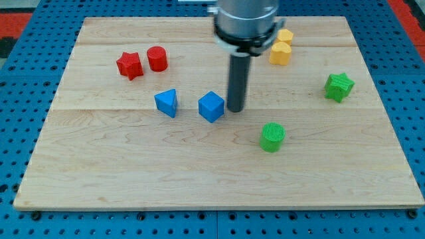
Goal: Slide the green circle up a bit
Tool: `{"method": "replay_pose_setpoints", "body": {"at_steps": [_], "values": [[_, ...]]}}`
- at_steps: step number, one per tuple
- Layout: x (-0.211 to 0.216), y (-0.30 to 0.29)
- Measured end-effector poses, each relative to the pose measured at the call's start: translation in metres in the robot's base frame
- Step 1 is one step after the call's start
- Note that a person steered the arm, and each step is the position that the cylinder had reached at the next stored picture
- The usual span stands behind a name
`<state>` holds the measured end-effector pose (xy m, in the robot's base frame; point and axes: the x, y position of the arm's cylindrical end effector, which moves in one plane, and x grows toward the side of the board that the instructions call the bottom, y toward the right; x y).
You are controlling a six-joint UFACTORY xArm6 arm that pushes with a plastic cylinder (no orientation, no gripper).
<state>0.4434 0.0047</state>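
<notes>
The green circle (271, 137) is a short green cylinder lying on the wooden board (133, 179), right of centre and toward the view's bottom. My tip (236, 109) rests on the board up and to the left of the green circle, with a clear gap between them. The tip stands just right of the blue cube (211, 106), nearly touching it.
A blue triangular block (167, 103) lies left of the blue cube. A red star (130, 65) and red cylinder (157, 59) sit at upper left. Two yellow blocks (281, 48) lie at the top, partly behind the arm. A green star (339, 87) sits at right.
</notes>
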Motion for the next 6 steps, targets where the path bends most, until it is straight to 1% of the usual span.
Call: {"method": "replay_pose_setpoints", "body": {"at_steps": [1, 2, 3, 4, 5, 6], "values": [[0.002, -0.05], [0.007, -0.011], [0.063, 0.034], [0.115, 0.047], [0.079, 0.117], [0.026, 0.129]]}}
